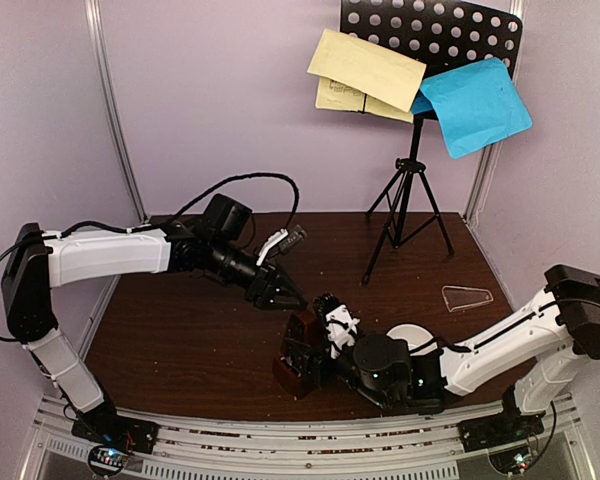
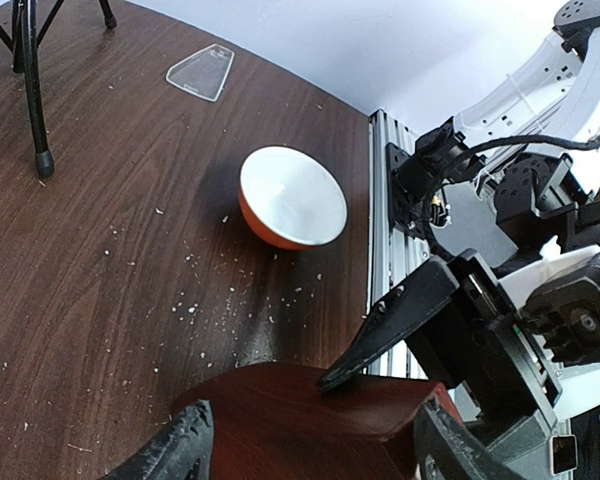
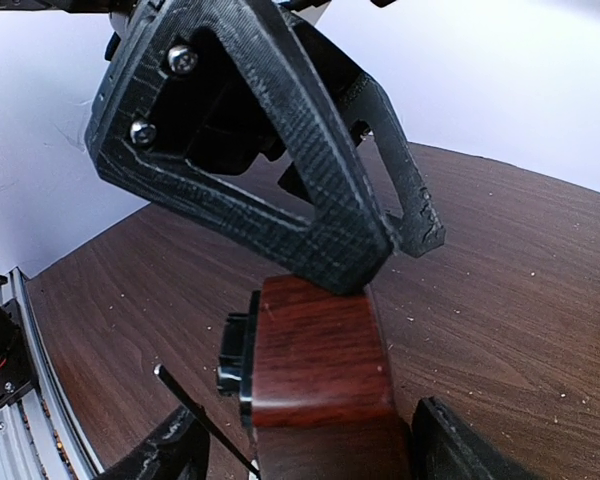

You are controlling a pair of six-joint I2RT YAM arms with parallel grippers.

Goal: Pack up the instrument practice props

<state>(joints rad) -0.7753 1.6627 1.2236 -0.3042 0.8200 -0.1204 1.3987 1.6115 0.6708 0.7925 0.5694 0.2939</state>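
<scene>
Two white robot arms meet at the near middle of a dark wooden table (image 1: 180,340). The right gripper (image 3: 310,410) is open around a small brown pyramid metronome (image 1: 296,358), one black finger on each side of the wooden body, with its thin pendulum rod (image 3: 205,420) showing on the left face. The left gripper (image 1: 290,293) reaches in from the left with its fingers spread apart over the top of the metronome. One fingertip (image 3: 375,270) seems to rest on the wood, though the close views do not make contact certain.

The clear triangular cover (image 1: 467,297) lies flat on the table to the right, well apart from the metronome. A small round bowl (image 2: 290,195), white inside and orange outside, sits between them, just beside the right arm. Pale crumbs (image 2: 195,300) are scattered over the wood near the bowl.

At the back right stands a black tripod music stand (image 1: 405,200) with a perforated desk (image 1: 440,30). Pale yellow music sheets (image 1: 365,70) lean on the left of the desk, and a bright blue sheet (image 1: 475,105) hangs on the right, overlapping their lower corner
</scene>
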